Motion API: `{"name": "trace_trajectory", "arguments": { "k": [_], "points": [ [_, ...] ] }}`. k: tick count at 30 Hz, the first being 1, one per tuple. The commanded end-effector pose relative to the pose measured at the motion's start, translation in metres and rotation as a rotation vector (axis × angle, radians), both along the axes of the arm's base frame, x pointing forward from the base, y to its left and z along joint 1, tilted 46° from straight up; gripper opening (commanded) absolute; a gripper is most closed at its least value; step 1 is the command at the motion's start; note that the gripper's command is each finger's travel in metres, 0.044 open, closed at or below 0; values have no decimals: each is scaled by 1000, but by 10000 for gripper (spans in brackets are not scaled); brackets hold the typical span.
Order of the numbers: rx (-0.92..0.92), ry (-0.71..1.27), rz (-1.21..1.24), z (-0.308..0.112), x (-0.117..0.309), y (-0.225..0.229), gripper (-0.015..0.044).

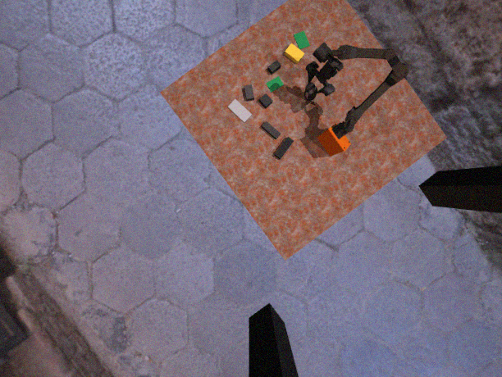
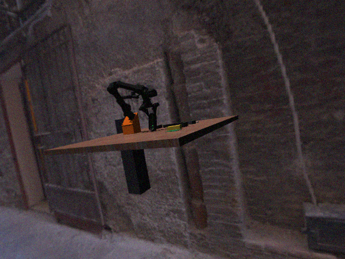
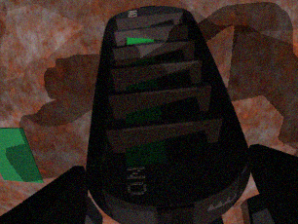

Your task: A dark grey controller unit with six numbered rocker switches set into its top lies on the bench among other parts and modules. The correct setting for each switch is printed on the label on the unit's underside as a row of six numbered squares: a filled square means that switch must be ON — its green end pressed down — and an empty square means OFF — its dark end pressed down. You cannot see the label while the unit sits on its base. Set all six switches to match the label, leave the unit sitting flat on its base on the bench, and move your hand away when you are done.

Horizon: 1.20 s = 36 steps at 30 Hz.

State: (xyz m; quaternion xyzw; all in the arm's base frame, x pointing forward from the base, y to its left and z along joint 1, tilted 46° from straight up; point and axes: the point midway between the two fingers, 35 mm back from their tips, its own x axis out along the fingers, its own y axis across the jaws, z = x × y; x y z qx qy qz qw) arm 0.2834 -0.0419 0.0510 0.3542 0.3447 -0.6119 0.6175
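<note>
The dark grey controller unit (image 1: 310, 91) (image 2: 152, 122) (image 3: 158, 73) is between the fingers of my gripper (image 1: 318, 79) (image 2: 150, 109) (image 3: 168, 167). The gripper is shut on its near end. The unit stands steeply on end below the hand. Whether its lower end touches the bench cannot be told. In the wrist view the switch face shows a row of rockers, green halves left, dark halves right, with ON lettering near the fingers. One rocker near the far end shows bright green; the others are in deep shadow, their settings unclear. The label on the underside is hidden.
On the bench (image 1: 283, 221) (image 2: 93, 143) a green plate (image 1: 275, 84) (image 3: 17, 156) lies beside the unit. Beyond are a yellow block (image 1: 294, 53) (image 2: 174, 128), another green plate (image 1: 301, 39), a white block (image 1: 239, 111) and several dark modules. The arm rises from an orange mount (image 1: 333, 142) (image 2: 131, 126).
</note>
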Motion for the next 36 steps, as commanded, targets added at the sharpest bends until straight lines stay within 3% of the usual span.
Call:
{"name": "trace_trajectory", "arguments": {
  "k": [1,36],
  "points": [
    [-32,4,-8,3,-1,-9,338],
    [-103,4,-9,23,0,-21,337]
  ]
}}
